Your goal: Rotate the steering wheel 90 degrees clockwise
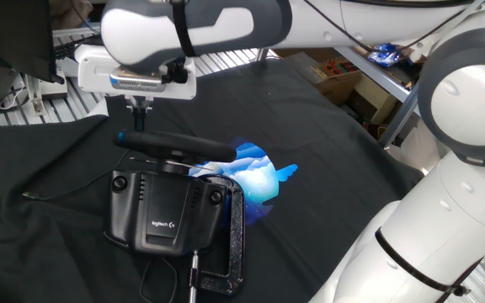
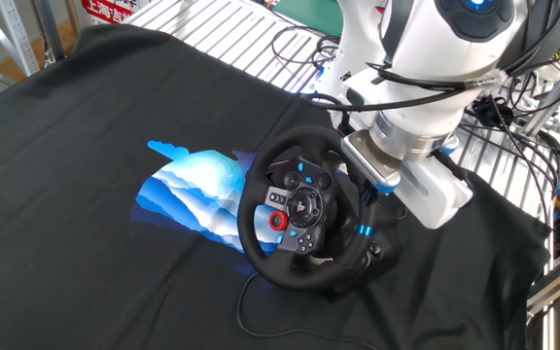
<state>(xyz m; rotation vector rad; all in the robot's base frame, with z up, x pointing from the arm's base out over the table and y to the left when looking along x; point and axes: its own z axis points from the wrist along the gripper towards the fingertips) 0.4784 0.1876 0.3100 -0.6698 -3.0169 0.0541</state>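
Judging by the steering wheel (image 2: 299, 207), mounted on its black base (image 1: 168, 215) mid-desk with its light-blue stripe (image 2: 364, 228) at lower right, you look partway through the turn, though how far is unclear. The fingers (image 1: 142, 110) sit at the far rim; they are shut, and any contact is hidden.
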